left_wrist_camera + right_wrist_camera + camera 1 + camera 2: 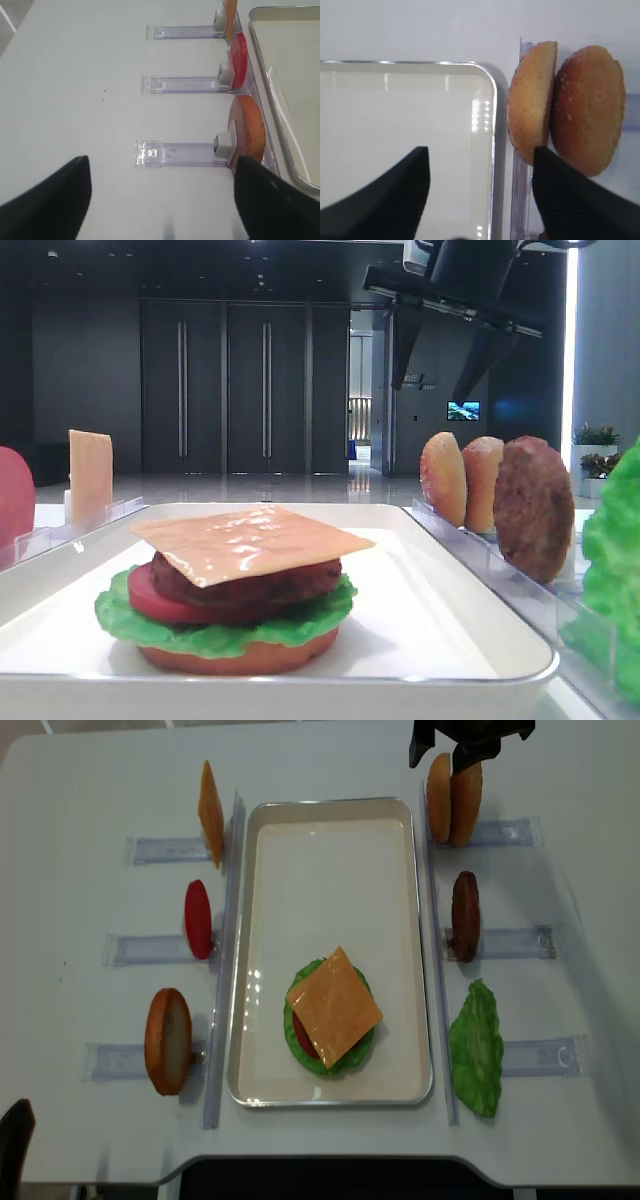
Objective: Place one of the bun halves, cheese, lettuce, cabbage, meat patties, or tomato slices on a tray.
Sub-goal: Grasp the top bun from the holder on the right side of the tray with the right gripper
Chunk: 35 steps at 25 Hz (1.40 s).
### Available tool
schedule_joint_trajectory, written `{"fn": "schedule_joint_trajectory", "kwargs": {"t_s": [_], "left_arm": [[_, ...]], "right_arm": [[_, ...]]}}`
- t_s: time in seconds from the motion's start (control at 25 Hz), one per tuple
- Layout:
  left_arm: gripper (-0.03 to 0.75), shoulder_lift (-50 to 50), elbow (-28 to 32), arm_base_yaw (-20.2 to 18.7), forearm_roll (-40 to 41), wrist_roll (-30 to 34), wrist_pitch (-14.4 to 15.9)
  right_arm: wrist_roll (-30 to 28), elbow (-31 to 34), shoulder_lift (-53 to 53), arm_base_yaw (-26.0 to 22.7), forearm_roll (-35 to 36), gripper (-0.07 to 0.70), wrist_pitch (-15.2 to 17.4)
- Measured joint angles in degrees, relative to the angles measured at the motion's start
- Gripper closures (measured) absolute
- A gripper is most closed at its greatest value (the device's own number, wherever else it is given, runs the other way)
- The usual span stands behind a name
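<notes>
On the white rimmed tray (330,820), a stack is waiting under its orange cheese slice (334,1006) for a top. At the tabletop's far right corner, the right gripper (480,170) is hanging partly open, empty, seemingly straddling the nearer of 2 upright, golden domed bun halves (532,102).

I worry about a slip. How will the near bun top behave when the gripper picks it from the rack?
The bun top stands on edge against a second bun, so that one may tip. Its glossy dome could slip. It looks stiff.
</notes>
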Motion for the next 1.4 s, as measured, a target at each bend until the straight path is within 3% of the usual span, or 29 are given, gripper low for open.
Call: {"fn": "schedule_joint_trajectory", "kwargs": {"t_s": [0.48, 1.4], "left_arm": [[0.024, 0.00, 0.00, 0.00, 0.00, 0.00, 0.00], [0.024, 0.00, 0.00, 0.00, 0.00, 0.00, 0.00]], "right_arm": [[0.00, 0.00, 1.54, -0.69, -2.92, 0.205, -2.29], [-1.24, 0.00, 5.03, -1.56, -1.69, 0.205, -2.51]]}}
